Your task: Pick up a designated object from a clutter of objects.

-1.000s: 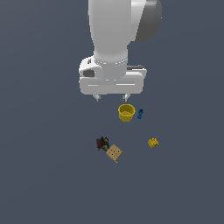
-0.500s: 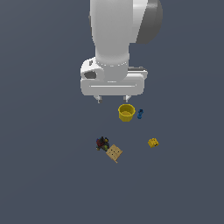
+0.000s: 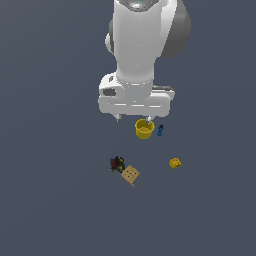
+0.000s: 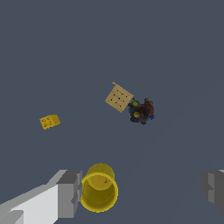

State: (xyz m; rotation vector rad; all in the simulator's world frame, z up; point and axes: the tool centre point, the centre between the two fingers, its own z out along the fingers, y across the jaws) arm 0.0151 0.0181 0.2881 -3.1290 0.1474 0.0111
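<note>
The designated object, a tiny yellow-orange studded block (image 3: 174, 163), lies on the grey floor at the exterior view's right; it also shows in the wrist view (image 4: 49, 121). My gripper (image 3: 133, 119) hangs open and empty high above the floor, over the yellow cup (image 3: 144, 129). In the wrist view my gripper (image 4: 142, 190) stands wide open with one finger (image 4: 69, 193) beside the cup (image 4: 99, 188). The block lies well apart from the gripper.
A tiny blue piece (image 3: 160, 130) stands next to the cup. A tan perforated board (image 3: 130, 174) (image 4: 119, 97) lies touching a dark multicoloured lump (image 3: 117, 164) (image 4: 141, 112). The grey floor (image 3: 60, 200) spreads all around.
</note>
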